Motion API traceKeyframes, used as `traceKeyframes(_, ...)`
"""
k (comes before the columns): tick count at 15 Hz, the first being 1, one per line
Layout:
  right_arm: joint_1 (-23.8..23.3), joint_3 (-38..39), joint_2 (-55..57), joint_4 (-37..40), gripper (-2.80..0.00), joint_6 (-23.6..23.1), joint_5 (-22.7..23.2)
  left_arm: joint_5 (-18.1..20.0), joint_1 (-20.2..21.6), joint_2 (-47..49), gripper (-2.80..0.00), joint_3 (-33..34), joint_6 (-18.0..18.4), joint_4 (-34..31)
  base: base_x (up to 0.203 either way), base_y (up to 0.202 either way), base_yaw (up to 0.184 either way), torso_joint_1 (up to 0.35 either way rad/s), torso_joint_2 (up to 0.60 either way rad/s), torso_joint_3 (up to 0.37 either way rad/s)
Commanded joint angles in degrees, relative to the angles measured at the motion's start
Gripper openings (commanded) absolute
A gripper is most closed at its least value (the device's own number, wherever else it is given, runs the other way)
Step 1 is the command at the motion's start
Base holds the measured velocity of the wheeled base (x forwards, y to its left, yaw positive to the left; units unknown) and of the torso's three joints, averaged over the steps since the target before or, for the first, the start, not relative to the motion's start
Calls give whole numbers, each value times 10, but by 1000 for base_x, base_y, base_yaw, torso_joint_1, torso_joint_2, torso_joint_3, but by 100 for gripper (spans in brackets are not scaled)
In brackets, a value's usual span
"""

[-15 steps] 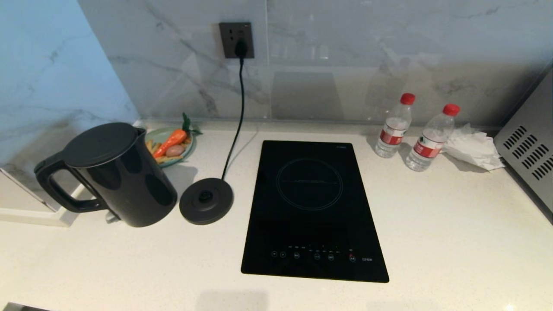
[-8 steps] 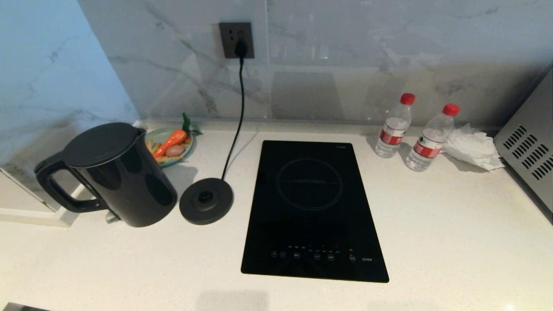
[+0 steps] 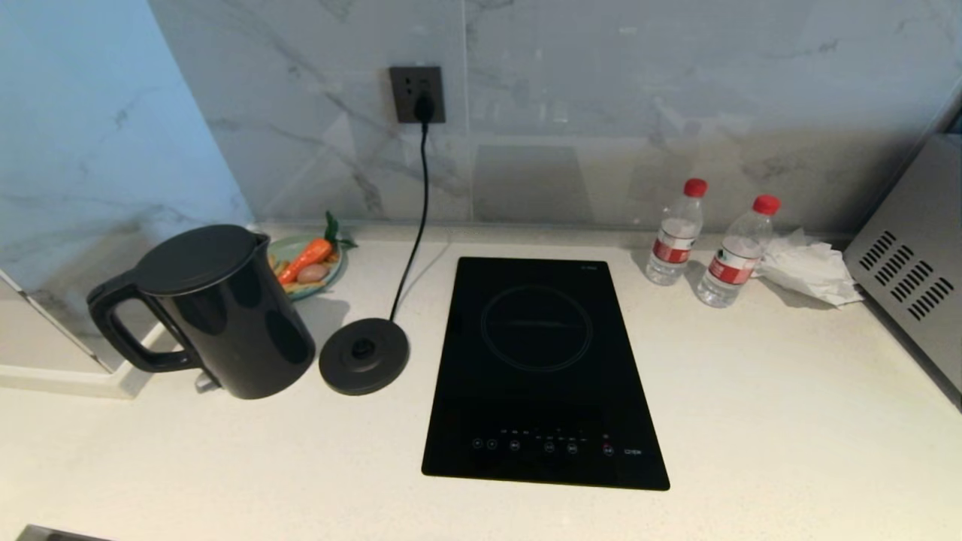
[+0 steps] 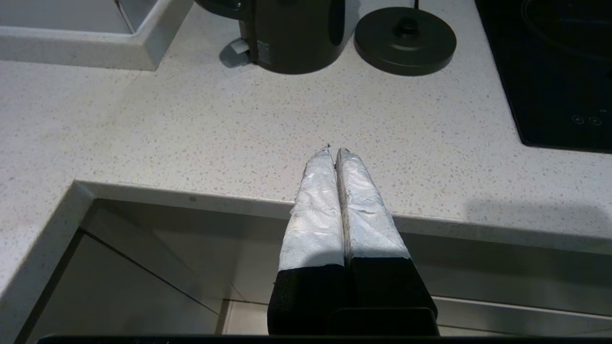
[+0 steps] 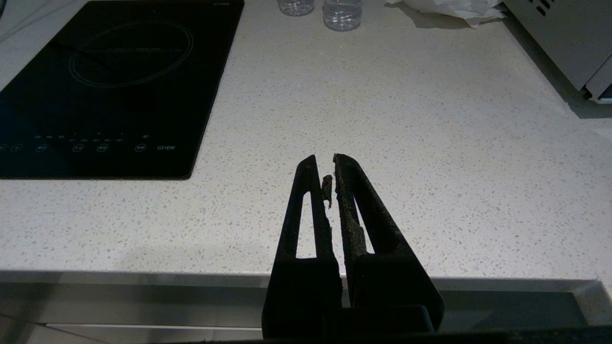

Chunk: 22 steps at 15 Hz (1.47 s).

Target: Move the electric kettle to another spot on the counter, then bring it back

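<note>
The kettle (image 3: 225, 315) is a tall, glossy black jug with a flat black lid, a small spout and a large loop handle. It stands upright on the counter (image 3: 751, 421), off its base, handle turned away from the hob (image 3: 545, 372).

The base (image 3: 364, 355), a flat black disc, sits between kettle and hob, just beside the kettle. Its cord (image 3: 413, 225) runs up to a wall socket (image 3: 417, 94) behind the hob. A small plate (image 3: 331, 274) bearing a carrot (image 3: 304, 259) lies behind the kettle, near the wall. On the hob's far side stand two red-capped water bottles (image 3: 674, 233), with crumpled tissue (image 3: 804, 267) beyond them and a vented metal appliance (image 3: 913, 278) beyond that. Nothing lies on the counter between the kettle and its front edge.

The counter is off-white speckled stone; the hob is a black glass panel set into it. The walls are grey-veined marble.

The left pincer (image 4: 333, 152), fingers wrapped in silver tape, is pressed fully together, grips nothing and hovers over the counter's front edge, well short of the kettle. The right pincer (image 5: 323, 160), black, is closed down to a slit with nothing between its fingers, over the front edge on the hob's bottle side.
</note>
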<state>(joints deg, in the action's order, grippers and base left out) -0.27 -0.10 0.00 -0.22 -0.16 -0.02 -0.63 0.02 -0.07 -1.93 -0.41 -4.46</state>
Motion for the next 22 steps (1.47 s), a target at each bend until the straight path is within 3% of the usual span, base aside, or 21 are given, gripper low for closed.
traceKeyframes(1,0,0,0,0,-280,0,-1,0,0,2,-280,0,0,-1,0,0,0,1,1,196)
traceKeyframes(22,0,0,0,0,-280,0,-1,0,0,2,-280,0,1,0,0,0,0,2,3,185)
